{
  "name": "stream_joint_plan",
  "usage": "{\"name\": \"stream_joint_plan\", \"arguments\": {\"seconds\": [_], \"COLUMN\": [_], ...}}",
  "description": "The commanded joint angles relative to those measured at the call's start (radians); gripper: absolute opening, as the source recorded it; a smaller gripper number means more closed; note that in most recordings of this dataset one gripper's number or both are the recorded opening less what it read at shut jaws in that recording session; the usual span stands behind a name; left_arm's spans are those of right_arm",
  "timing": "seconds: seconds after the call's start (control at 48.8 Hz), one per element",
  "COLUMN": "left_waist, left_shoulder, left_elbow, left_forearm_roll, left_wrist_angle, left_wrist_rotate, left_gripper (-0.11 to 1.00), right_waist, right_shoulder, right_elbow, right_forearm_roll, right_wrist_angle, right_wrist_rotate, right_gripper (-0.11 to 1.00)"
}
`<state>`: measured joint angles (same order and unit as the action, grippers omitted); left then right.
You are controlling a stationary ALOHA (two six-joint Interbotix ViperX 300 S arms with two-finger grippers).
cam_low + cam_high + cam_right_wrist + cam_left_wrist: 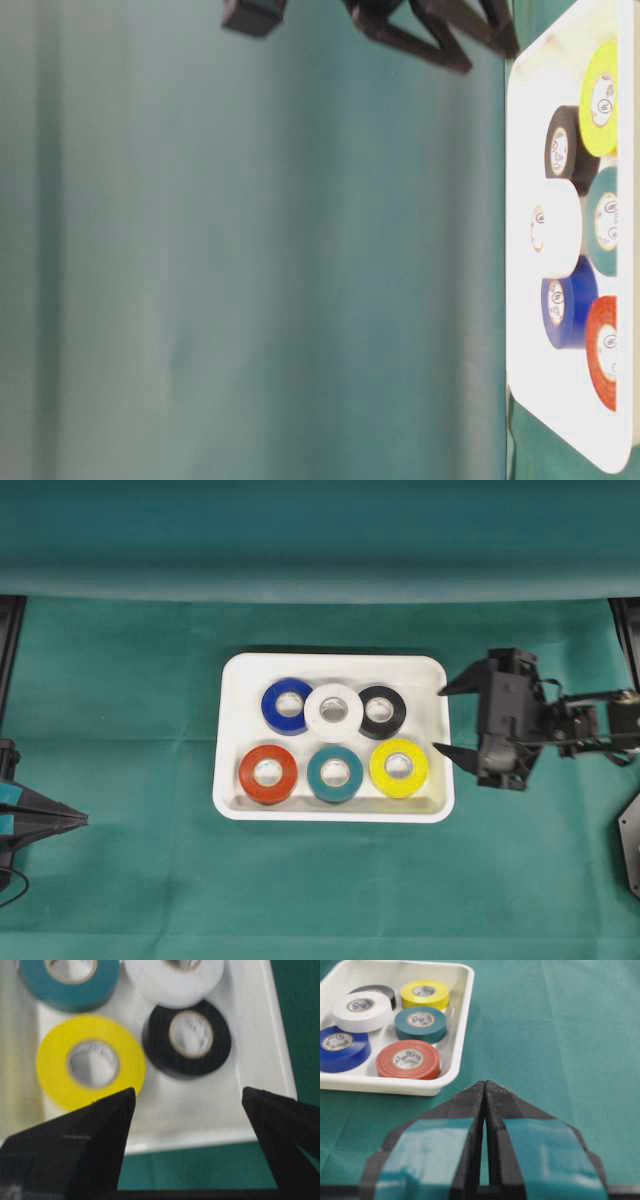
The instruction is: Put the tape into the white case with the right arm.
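The white case [232, 720] lies mid-table and holds several tape rolls: blue [288, 706], white [334, 711], black [382, 711], red [268, 773], teal [335, 773] and yellow [399, 768]. My right gripper [438, 720], all black, hovers at the case's right rim with its pointed fingers spread wide and nothing between them. In the right wrist view the right gripper [189, 1092] frames bare case floor, with the yellow roll [90, 1062] and black roll [187, 1037] just ahead. My left gripper [84, 820], with teal patches, rests at the far left, shut and empty; its tips [485, 1084] meet.
Green cloth [330, 890] covers the table, and a raised green backdrop [320, 540] runs along the far side. Black arm bases stand at the left edge [8, 630] and the right edge [630, 850].
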<state>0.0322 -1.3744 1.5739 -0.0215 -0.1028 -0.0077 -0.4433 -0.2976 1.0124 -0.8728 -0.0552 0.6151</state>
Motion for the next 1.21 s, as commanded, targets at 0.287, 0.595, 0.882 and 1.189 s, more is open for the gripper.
{"name": "stream_joint_plan", "arguments": {"seconds": [0.287,0.595,0.882,1.189], "left_waist": [0.002,0.002,0.002,0.002], "left_shoulder": [0.009,0.009,0.009,0.009], "left_elbow": [-0.012,-0.014,-0.015,-0.018], "left_forearm_roll": [-0.002,-0.002,-0.002,-0.002], "left_wrist_angle": [-0.012,-0.012,-0.012,-0.012], "left_wrist_rotate": [0.0,0.0,0.0,-0.002], "left_gripper": [0.0,0.0,0.0,0.0], "right_waist": [0.0,0.002,0.069,0.235], "right_shoulder": [-0.192,-0.275,-0.278,-0.351], "right_elbow": [0.153,0.202,0.209,0.264], "right_forearm_roll": [0.005,0.006,0.006,0.02], "right_wrist_angle": [-0.005,-0.009,-0.023,-0.018], "right_wrist_rotate": [0.005,0.023,0.025,0.026], "right_gripper": [0.63,0.63,0.63,0.63]}}
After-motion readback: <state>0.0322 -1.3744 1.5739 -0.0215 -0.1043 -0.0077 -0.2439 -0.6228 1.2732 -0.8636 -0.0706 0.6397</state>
